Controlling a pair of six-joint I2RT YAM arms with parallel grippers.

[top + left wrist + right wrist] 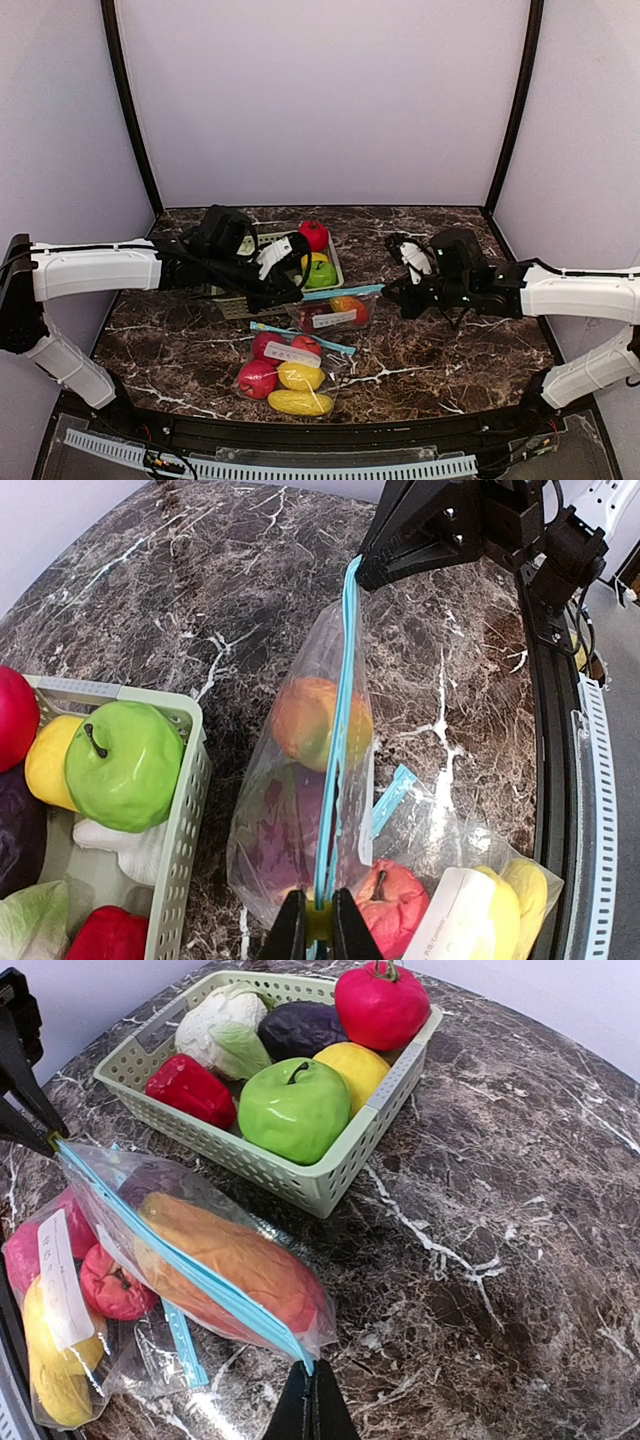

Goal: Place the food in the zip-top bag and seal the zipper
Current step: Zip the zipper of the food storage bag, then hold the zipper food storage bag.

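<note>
Zip-top bag [290, 810], food [240, 1260] inside, stretched just beside basket [330, 1182]; left gripper [318, 925] nipped on one end of zipper [341, 700], right gripper [310, 1390] clamped tight on other

Lab test booth: plain white walls [320, 100], marble-patterned table [480, 350], 2 white robot arms [95, 268]

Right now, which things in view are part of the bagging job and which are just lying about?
In the job: held zip-top bag, pinched by left claw and right claw; orange fruit inside; green apple and other unbagged food.
Lying about: pale green basket; second bag, already filled.
</note>
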